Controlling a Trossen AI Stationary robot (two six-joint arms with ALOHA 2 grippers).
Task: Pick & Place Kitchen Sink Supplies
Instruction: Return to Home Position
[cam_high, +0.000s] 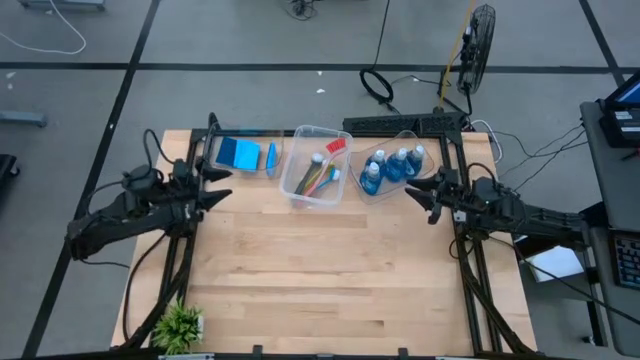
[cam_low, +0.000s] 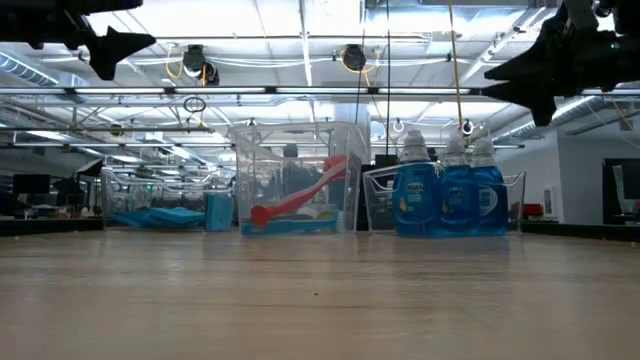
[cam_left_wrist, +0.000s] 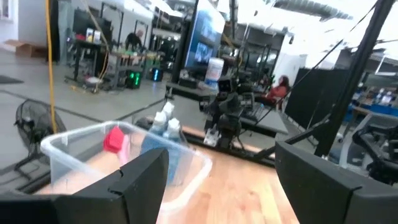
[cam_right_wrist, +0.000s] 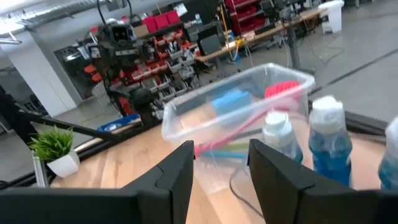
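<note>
Blue sponges (cam_high: 240, 152), brushes (cam_high: 318, 176) and bottles (cam_high: 392, 168) sit in bins (cam_high: 310, 128) near the left gripper (cam_high: 222, 185) and right gripper (cam_high: 416, 198), fingers parted, empty.

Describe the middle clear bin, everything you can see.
The middle bin is a clear plastic tub, rectangular and open-topped with a lipped rim. It stands upright on the wooden table near the far edge, slightly skewed, between the sponge bin and the bottle bin. It holds a bundle of brushes; the red brush leans diagonally inside. The left gripper and right gripper hang to either side, not touching it.
</note>
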